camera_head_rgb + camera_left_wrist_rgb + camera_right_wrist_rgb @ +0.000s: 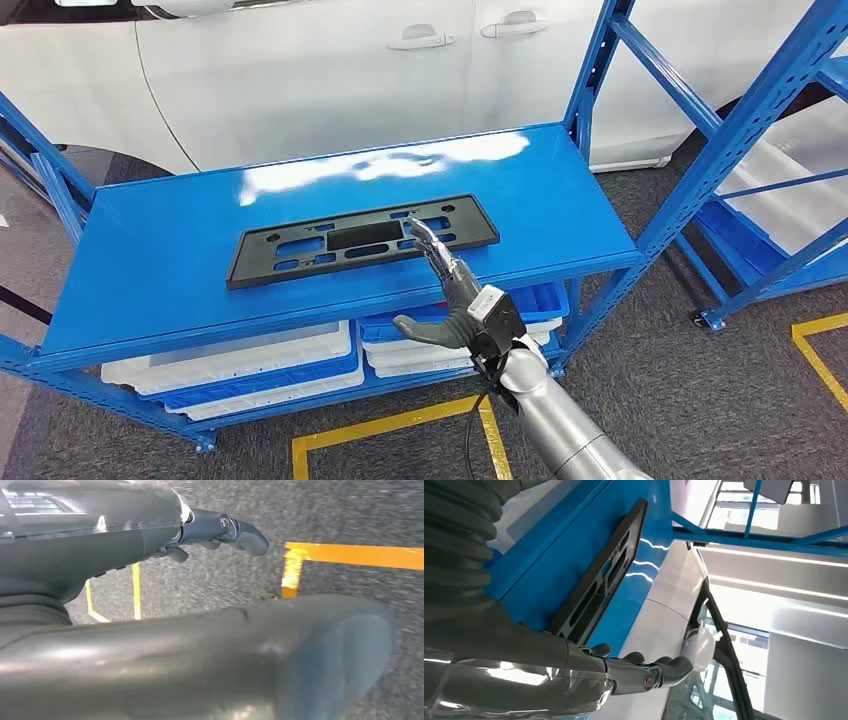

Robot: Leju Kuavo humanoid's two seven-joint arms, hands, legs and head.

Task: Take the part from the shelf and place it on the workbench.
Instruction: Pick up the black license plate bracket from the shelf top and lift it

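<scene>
The part is a flat black plastic plate (350, 243) with several cut-outs, lying along the middle of the blue shelf's top board (160, 260). My right hand (452, 292) reaches in from the front. Its fingers (430, 240) stretch out over the plate's right half and its thumb is spread to the side, with nothing gripped. Whether the fingertips touch the plate I cannot tell. In the right wrist view the plate (609, 575) lies above the hand, beside the base of the outstretched fingers (659, 670). My left hand (150, 545) hangs over the grey floor, fingers loosely extended and holding nothing.
White and blue trays (250, 365) fill the shelf's lower level. A white car (350, 70) stands right behind the shelf. A second blue rack (770, 150) stands at the right. Yellow lines (400, 420) mark the grey floor in front.
</scene>
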